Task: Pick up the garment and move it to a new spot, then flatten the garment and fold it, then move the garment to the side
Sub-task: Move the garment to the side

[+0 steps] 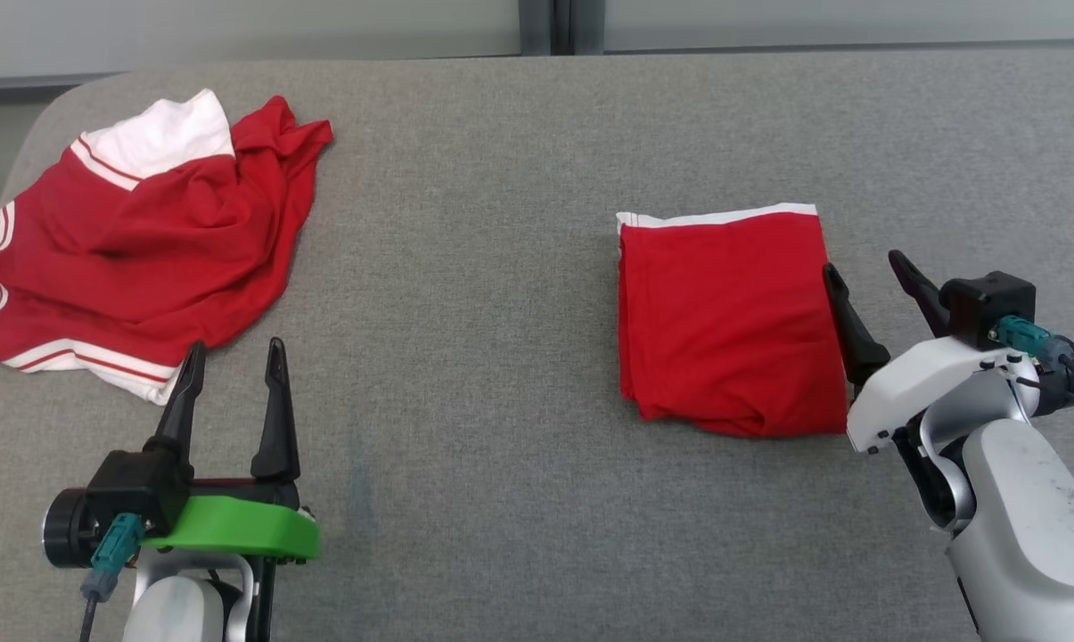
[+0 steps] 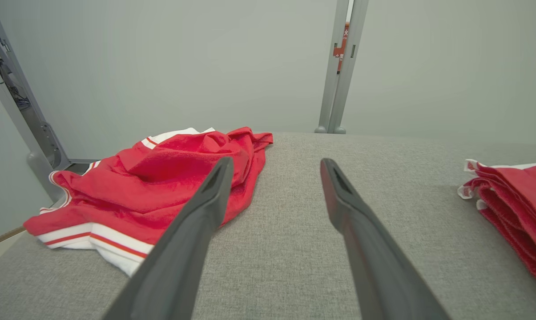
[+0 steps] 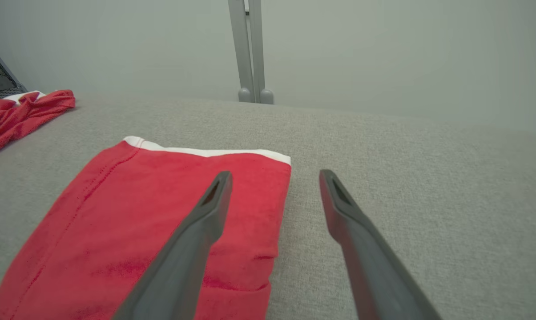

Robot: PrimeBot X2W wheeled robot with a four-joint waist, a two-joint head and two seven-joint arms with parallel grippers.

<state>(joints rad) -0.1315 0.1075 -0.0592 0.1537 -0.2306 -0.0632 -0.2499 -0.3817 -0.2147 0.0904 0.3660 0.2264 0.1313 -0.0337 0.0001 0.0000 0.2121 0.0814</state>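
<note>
Garments, red with white trim: 2, namely one crumpled garment (image 1: 144, 241) and one folded garment (image 1: 724, 321).
Counter (image 1: 501, 267), grey fabric top: 1.
Grippers: 2, namely the left gripper (image 1: 235, 346) and the right gripper (image 1: 864, 263).
Fingers (image 1: 275, 401), long and dark: 4 in all, 2 to each gripper.
Green bracket (image 1: 233, 530), at the left gripper's base: 1.
</note>
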